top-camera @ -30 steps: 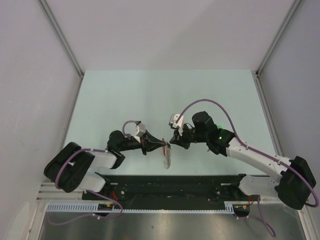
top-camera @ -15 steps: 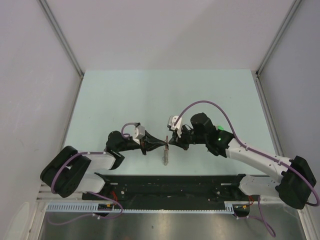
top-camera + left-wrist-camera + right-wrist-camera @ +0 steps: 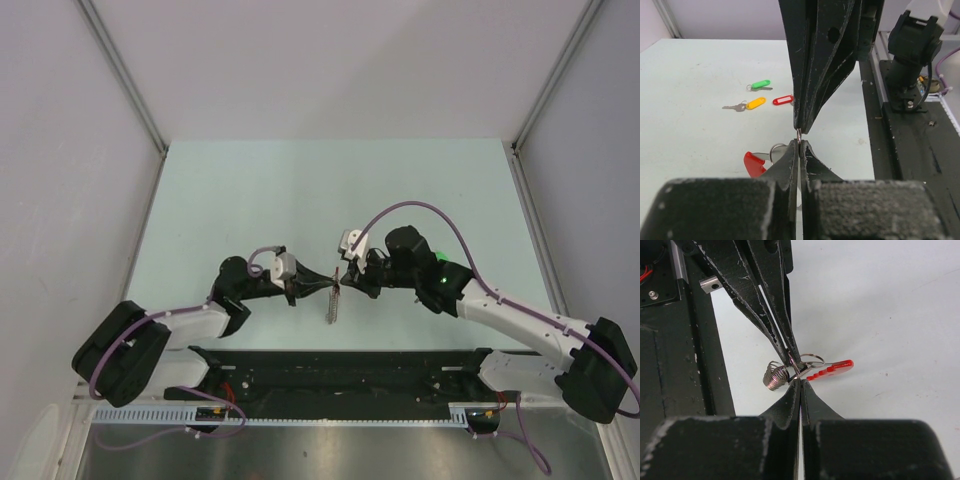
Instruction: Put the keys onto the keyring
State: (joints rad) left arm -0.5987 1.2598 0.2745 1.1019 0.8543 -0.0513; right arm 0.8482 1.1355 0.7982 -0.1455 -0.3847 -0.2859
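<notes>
My two grippers meet tip to tip above the table's near middle. The left gripper is shut on a thin silver ring of the keyring. The right gripper is shut on the same ring from the other side. Below them hang the keyring's red plastic arc and its bunched metal rings. Three keys lie on the table beyond, shown in the left wrist view: green, yellow and red.
A black rail carrying the arm bases runs along the near table edge, right below the grippers. The pale table is boxed in by white walls on the left, back and right.
The left gripper has turned a little and both grippers have shifted slightly. The keyring, first slanted and spread, now hangs narrow and straight under the tips. Both grippers stayed shut.
</notes>
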